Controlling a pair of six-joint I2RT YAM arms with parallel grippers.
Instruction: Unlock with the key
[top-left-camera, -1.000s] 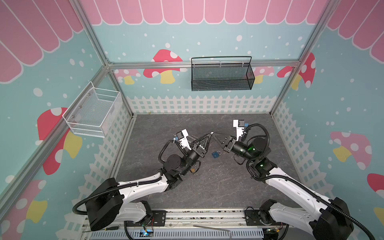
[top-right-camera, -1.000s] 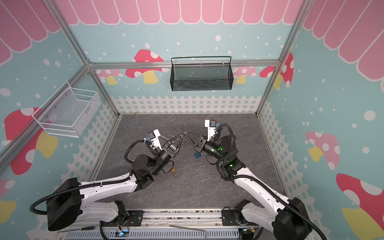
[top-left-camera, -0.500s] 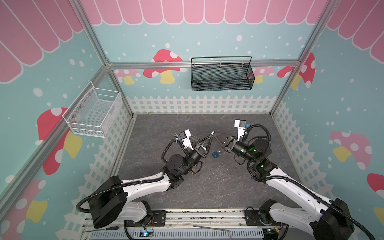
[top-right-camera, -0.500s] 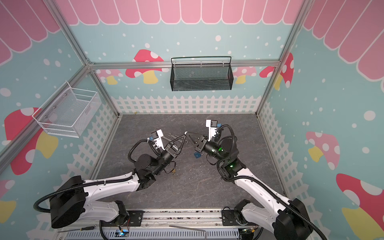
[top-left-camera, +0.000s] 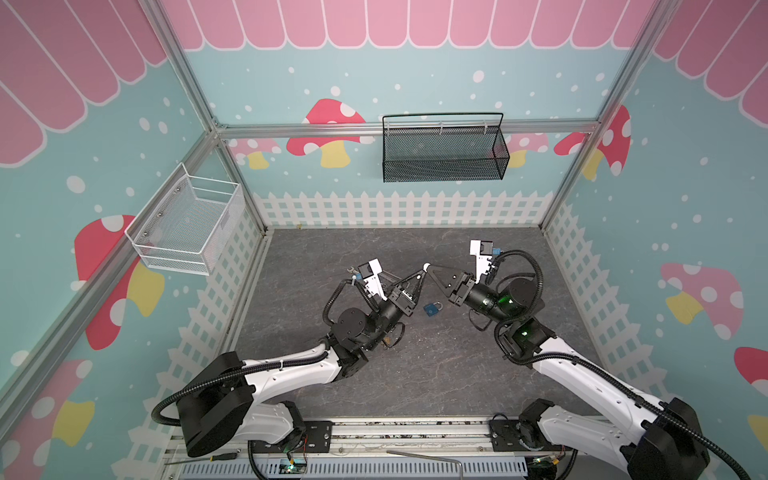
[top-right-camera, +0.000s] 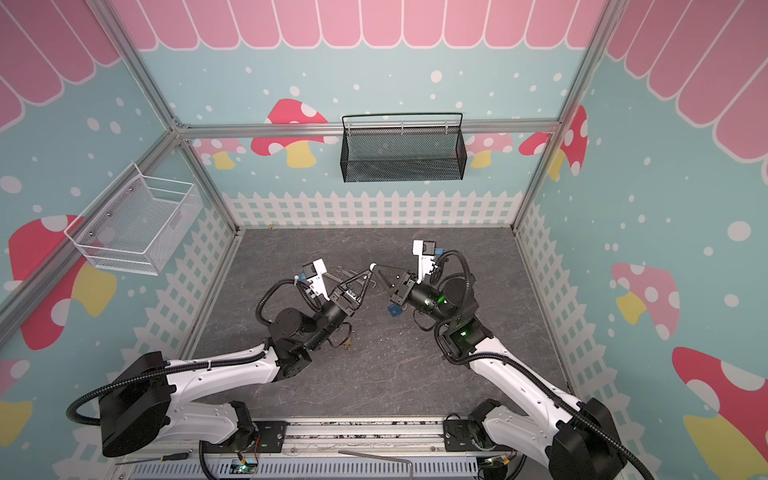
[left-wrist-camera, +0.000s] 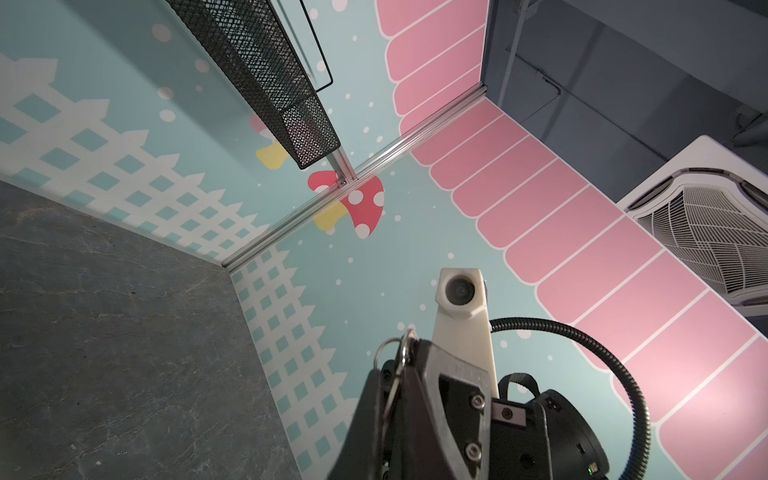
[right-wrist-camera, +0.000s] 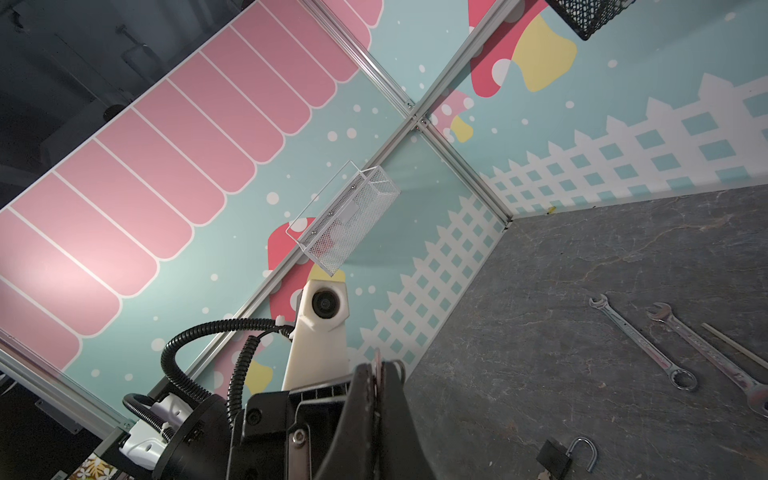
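Both grippers are raised above the grey floor with their tips together. My right gripper (top-left-camera: 430, 267) (right-wrist-camera: 376, 370) is shut on the key (right-wrist-camera: 377, 360), a thin coppery blade edge-on between its jaws. The key's silver ring (left-wrist-camera: 388, 353) sits in my left gripper (top-left-camera: 420, 272) (left-wrist-camera: 395, 374), which is shut on it. A blue padlock (top-left-camera: 432, 308) (top-right-camera: 395, 309) lies on the floor below the two tips. A dark padlock (right-wrist-camera: 555, 457) with its shackle swung open lies on the floor in the right wrist view.
Two wrenches (right-wrist-camera: 642, 345) (right-wrist-camera: 706, 357) lie on the floor behind the left wrist. A black mesh basket (top-left-camera: 442, 149) hangs on the back wall and a white wire basket (top-left-camera: 187, 228) on the left wall. Fence-printed walls close in the floor.
My left gripper has stayed beside the right gripper's tip, and its jaws have closed on the key ring. The right arm has stayed put.
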